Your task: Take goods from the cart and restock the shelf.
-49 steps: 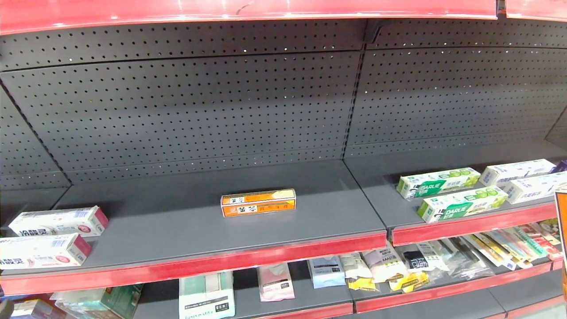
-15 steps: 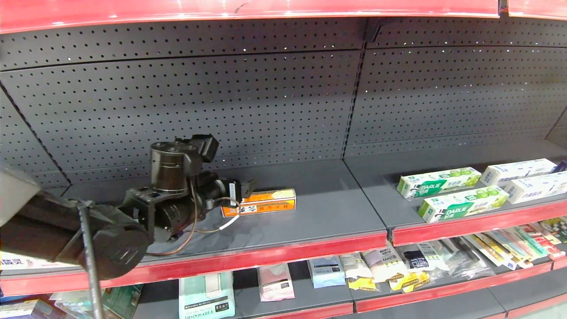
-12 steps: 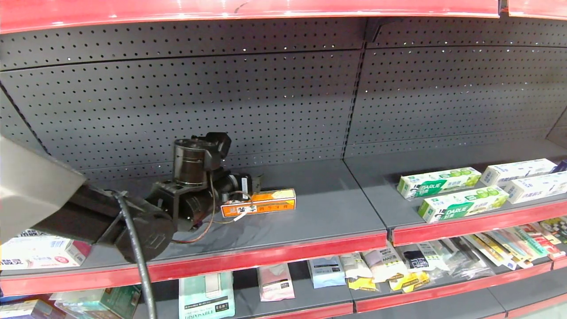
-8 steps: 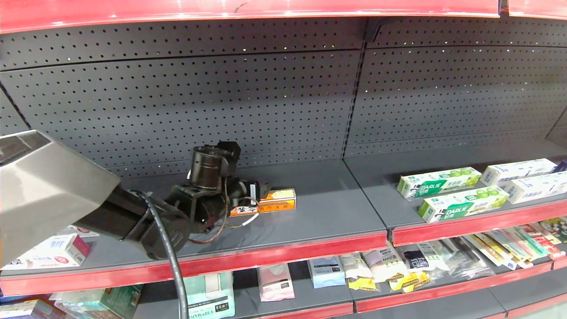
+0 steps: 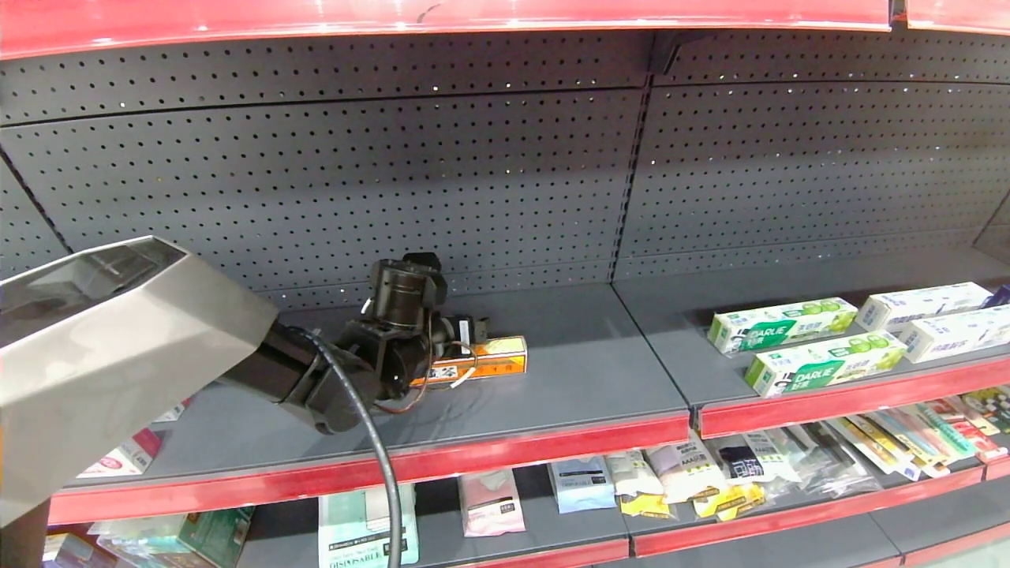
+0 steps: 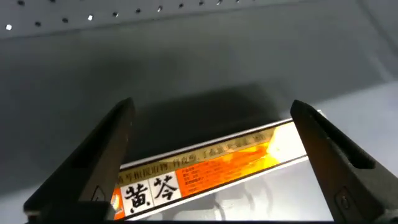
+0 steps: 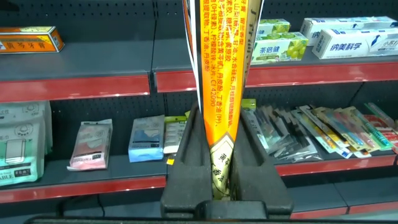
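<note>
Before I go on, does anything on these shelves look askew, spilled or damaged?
Nothing looks spilled or damaged. The lower shelf stands out: its small packets lie jumbled and overlapping. The orange box lies flat and straight between the fingers of the open left gripper.

Bright store light from overhead, glare streaks on the red fascia (image 5: 473,14), pegboard (image 5: 316,197) dimmer toward its top, soft shadows on the grey shelf (image 5: 568,371), lines bowing at the edges.
</note>
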Available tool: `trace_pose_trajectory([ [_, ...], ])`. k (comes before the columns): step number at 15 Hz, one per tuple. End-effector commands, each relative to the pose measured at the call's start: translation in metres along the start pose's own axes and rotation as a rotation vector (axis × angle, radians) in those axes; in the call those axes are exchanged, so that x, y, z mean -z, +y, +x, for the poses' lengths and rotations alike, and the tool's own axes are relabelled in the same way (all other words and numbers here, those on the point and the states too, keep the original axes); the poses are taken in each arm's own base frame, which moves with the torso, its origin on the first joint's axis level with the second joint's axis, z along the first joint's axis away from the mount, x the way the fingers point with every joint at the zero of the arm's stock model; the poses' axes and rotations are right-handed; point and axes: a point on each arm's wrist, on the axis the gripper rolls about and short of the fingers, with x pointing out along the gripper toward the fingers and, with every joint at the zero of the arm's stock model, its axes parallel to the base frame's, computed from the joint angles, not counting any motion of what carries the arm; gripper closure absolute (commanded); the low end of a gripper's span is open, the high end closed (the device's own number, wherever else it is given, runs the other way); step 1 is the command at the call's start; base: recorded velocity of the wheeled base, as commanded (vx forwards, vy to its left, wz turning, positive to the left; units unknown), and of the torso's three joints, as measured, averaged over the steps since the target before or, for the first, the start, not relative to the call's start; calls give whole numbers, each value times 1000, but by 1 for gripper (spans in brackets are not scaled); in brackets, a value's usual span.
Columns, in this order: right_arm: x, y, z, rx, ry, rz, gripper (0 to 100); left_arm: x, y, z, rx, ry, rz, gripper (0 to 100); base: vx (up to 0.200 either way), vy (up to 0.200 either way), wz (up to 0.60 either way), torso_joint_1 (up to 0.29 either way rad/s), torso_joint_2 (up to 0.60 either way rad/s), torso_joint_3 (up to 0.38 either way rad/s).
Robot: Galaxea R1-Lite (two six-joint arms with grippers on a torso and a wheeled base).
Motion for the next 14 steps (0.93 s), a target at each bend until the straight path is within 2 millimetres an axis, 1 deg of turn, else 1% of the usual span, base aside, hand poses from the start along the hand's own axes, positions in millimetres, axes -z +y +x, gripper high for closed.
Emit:
trace_pose_trajectory([
  [1,0,0,0,-2,-1,0,100,4,0,8,-20,5,-4,0,0,0,0,0,0,0],
  [4,0,0,0,0,-1,0,100,4,-6,21,-57,-15,-33,0,0,0,0,0,0,0],
  [8,0,0,0,0,-1,0,100,9,-9,25,-63,-8,-29,0,0,0,0,0,0,0],
  [11,0,0,0,0,-1,0,100,13,-16,27,-54,12,-15,0,0,0,0,0,0,0],
  [12,0,0,0,0,-1,0,100,10,-20,33,-53,11,-26,0,0,0,0,0,0,0],
  [13,0,0,0,-2,-1,0,100,8,-22,35,-49,2,-32,0,0,0,0,0,0,0],
  [14,0,0,0,0,-1,0,100,4,-27,37,-42,3,-30,0,0,0,0,0,0,0],
])
